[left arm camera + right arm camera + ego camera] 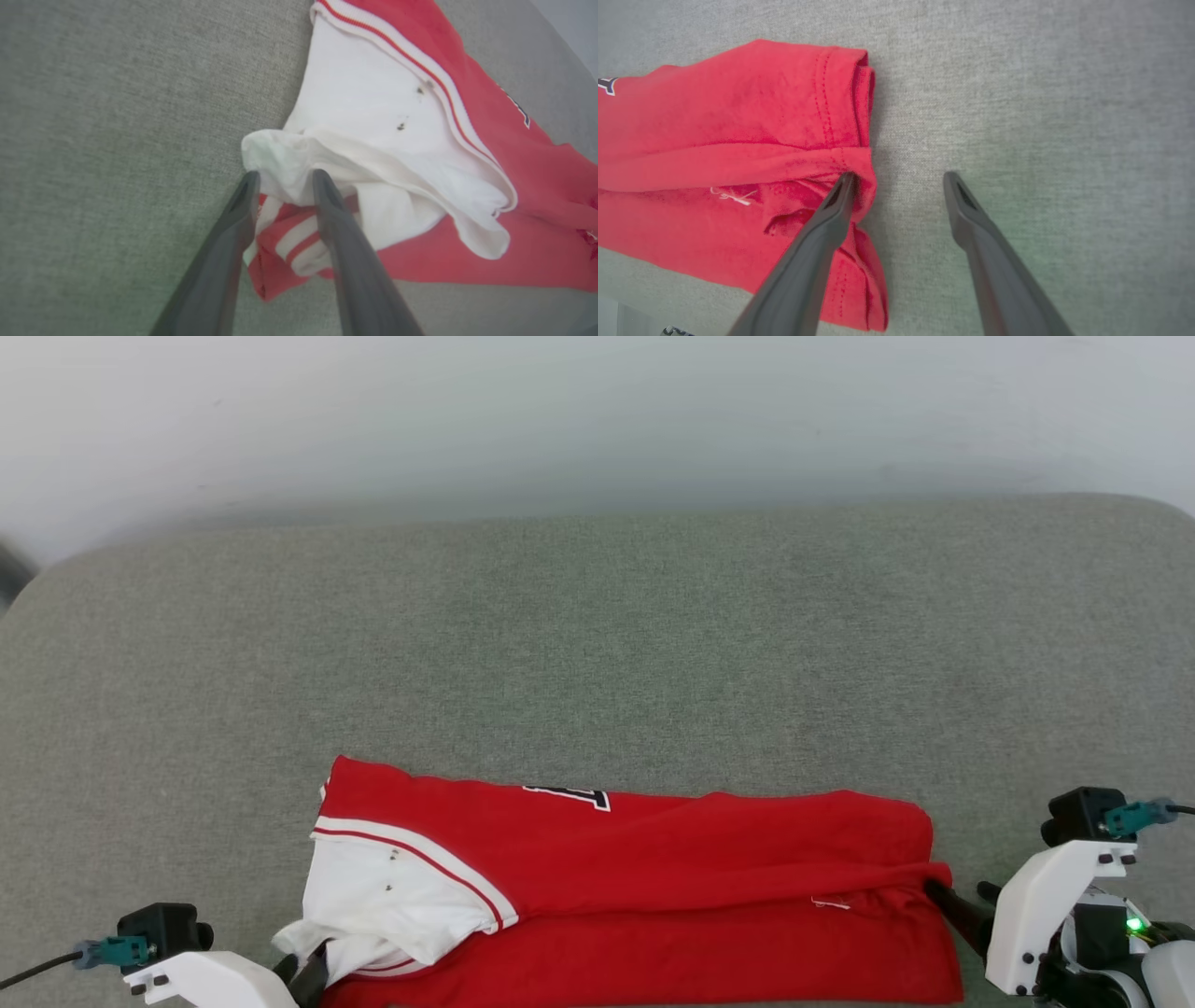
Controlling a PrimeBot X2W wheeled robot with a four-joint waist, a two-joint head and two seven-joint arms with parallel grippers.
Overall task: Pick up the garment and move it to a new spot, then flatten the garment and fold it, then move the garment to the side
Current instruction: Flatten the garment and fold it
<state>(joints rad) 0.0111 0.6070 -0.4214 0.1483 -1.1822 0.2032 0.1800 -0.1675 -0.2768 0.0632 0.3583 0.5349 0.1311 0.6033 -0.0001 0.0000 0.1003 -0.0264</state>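
The garment [653,877] lies folded into a long band near the front edge of the grey cushion, red body to the right, white sleeve with striped trim to the left. A bit of black lettering shows at its far edge. My left gripper [303,975] is at the sleeve end. In the left wrist view its fingers [286,175] stand slightly parted, with bunched white sleeve cloth of the garment [373,116] between them. My right gripper [959,891] is at the hem end, open [899,175]. One of its fingertips touches the hem corner of the garment [714,140]; the other is over bare cushion.
The grey fabric cushion [597,644] stretches wide behind and beside the garment. A pale wall [597,411] rises behind it. The cushion's front edge runs just under the garment.
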